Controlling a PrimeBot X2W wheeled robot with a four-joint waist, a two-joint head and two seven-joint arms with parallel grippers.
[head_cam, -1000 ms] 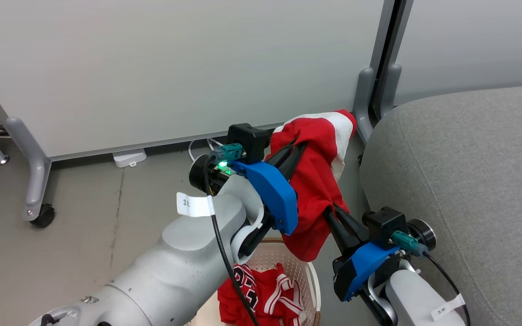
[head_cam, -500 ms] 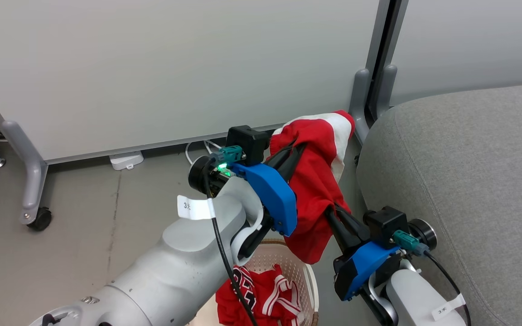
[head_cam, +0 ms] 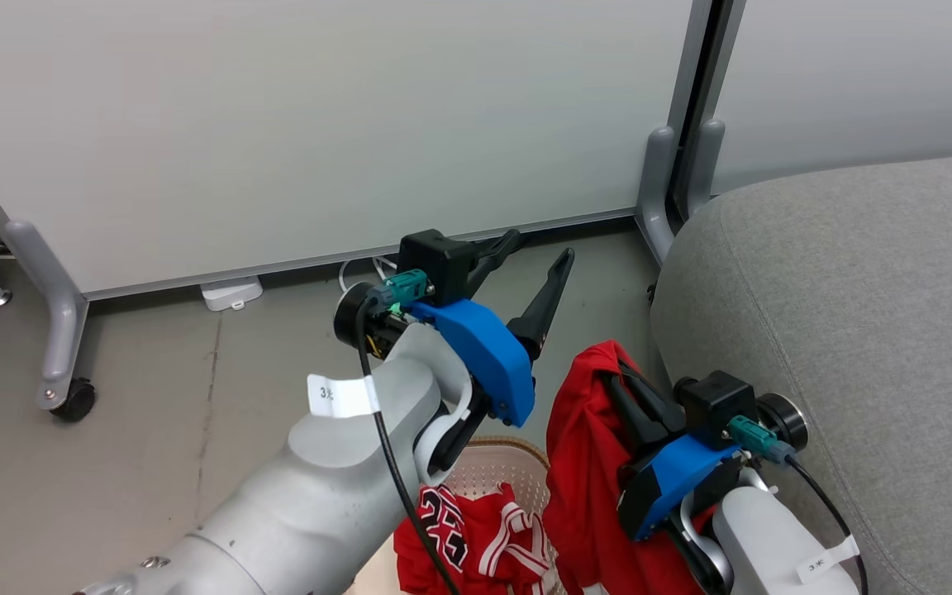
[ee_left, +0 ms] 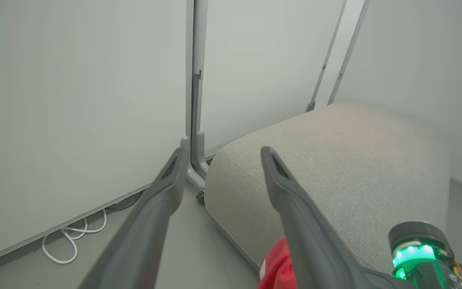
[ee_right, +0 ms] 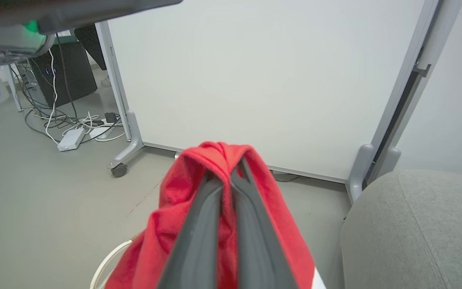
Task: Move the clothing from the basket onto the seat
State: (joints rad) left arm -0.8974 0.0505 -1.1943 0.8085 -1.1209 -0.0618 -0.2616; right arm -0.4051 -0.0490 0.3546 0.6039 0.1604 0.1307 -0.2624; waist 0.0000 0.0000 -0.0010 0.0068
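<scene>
One red garment hangs from my right gripper, which is shut on its top fold, just left of the grey sofa. In the right wrist view the right gripper pinches the red cloth above the basket rim. My left gripper stands open and holds nothing, above and left of the cloth. In the left wrist view the left gripper points toward the sofa, with the red cloth below. A numbered red jersey lies in the cream basket.
White partition panels stand behind, with a grey leg on a caster and an upright post beside the sofa's corner. A white power brick and cables lie on the floor. A black box with cables sits far left.
My left gripper has opened and let go of the red garment. The cloth has dropped and now hangs lower from the right gripper alone.
</scene>
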